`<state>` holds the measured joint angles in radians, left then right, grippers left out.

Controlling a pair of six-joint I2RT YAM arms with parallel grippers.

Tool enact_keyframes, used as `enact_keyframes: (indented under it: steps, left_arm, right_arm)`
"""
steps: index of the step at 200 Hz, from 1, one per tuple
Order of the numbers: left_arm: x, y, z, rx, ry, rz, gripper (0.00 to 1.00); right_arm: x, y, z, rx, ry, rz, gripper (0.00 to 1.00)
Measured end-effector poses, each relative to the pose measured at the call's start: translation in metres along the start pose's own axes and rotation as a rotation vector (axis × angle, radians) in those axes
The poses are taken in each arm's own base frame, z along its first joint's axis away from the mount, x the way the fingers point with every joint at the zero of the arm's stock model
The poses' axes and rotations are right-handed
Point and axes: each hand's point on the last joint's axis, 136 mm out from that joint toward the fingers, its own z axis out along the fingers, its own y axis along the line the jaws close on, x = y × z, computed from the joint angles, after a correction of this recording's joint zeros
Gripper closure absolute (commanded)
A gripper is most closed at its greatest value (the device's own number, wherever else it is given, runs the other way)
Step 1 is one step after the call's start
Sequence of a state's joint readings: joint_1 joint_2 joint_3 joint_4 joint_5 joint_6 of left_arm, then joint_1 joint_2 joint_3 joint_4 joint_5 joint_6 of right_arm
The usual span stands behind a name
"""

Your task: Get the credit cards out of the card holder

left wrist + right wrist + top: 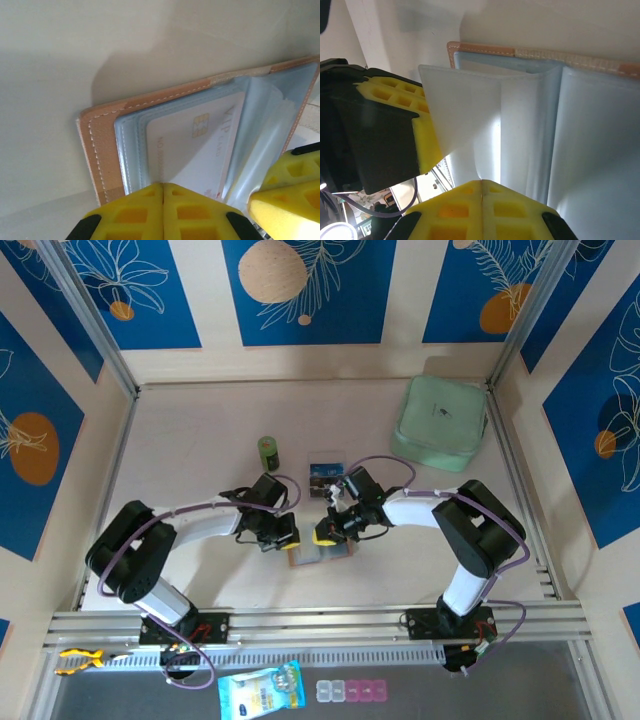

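The card holder (322,553) lies open on the table between both arms. Its tan leather edge (100,140) and clear sleeves show in the left wrist view. A pale credit card (195,150) with a chip sits partly in a sleeve. My left gripper (163,185) is nearly shut by that card's near edge. A sleeve page (465,110) shows as a white sheet against the left gripper's yellow fingers (390,95). My right gripper (481,181) is shut on a thin sleeve page (525,130) of the holder. A dark credit card (325,472) lies on the table behind the grippers.
A small green can (268,450) stands left of the dark card. A mint-green case (440,423) lies at the back right. Metal frame rails (320,620) run along the table's near edge, with small packets (260,692) below them.
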<state>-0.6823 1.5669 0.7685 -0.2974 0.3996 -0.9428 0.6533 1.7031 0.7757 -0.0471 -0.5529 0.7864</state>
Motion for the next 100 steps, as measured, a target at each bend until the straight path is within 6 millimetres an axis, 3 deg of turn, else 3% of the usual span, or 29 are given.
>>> enact_keyframes:
  steps: [36, 100]
  left_arm:
    - [-0.002, -0.007, -0.001, 0.016, -0.006, 0.008, 0.88]
    - [-0.004, -0.03, -0.005, 0.068, -0.011, 0.041, 0.86]
  right_arm:
    - [0.003, -0.004, -0.004, 0.034, -0.006, 0.012, 0.86]
    - [0.005, -0.016, -0.02, 0.184, -0.028, 0.023, 0.83]
